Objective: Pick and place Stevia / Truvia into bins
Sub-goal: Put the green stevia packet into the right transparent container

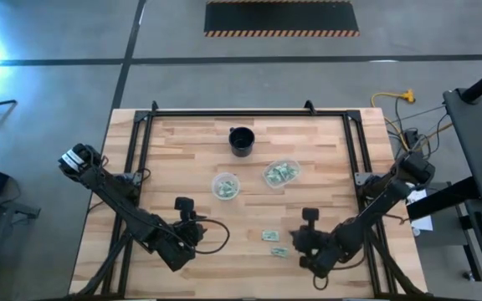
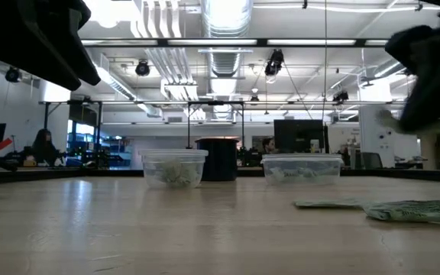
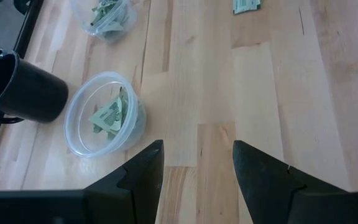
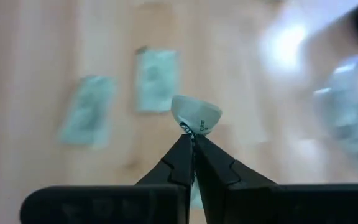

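Observation:
My right gripper (image 4: 192, 138) is shut on a small white and green Stevia packet (image 4: 196, 113) and hovers over the near right part of the table (image 1: 301, 237). Two more packets lie flat on the wood below it (image 4: 87, 111) (image 4: 156, 81), also visible in the high view (image 1: 269, 236) (image 1: 279, 252). Two clear cups (image 1: 225, 186) (image 1: 281, 173) stand mid-table with packets inside. My left gripper (image 3: 197, 155) is open, above the near left part of the table (image 1: 189, 219), touching nothing. My right gripper pinches the packet by its lower edge (image 4: 190, 127) between the tips of both fingers. The packet is lifted clear of the table. It stands up beyond the fingertips and is bent into a curve.
A black cup (image 1: 241, 140) stands beyond the clear cups, toward the far edge. In the left wrist view the nearer clear cup (image 3: 104, 115) sits beside the black cup (image 3: 17, 93). The two flat packets lie between the two grippers. People sit in the room behind (image 2: 43, 145).

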Robot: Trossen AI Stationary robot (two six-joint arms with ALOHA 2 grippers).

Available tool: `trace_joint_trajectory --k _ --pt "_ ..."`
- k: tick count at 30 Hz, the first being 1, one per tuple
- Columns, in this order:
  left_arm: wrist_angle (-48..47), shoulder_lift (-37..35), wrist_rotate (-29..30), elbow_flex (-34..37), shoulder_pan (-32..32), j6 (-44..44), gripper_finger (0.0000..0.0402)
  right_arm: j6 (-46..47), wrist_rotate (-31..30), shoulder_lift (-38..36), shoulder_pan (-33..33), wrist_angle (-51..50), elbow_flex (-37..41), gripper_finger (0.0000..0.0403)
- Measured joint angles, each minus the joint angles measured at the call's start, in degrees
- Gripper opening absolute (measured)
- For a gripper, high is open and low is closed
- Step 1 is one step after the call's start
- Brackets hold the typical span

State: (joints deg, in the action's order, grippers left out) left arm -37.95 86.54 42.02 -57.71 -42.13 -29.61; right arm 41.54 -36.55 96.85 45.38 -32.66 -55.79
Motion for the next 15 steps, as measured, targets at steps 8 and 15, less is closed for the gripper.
trace_joint_trajectory --k 8,15 --pt "0.0 0.0 0.0 0.0 0.0 0.0 0.0176 -5.7 -10.3 -1.7 -6.9 -4.9 0.2 0.0009" --pt "0.1 0.0 0.0 0.0 0.0 0.0 0.0176 -10.9 -15.8 -1.7 -17.9 -4.9 1.1 0.0009"
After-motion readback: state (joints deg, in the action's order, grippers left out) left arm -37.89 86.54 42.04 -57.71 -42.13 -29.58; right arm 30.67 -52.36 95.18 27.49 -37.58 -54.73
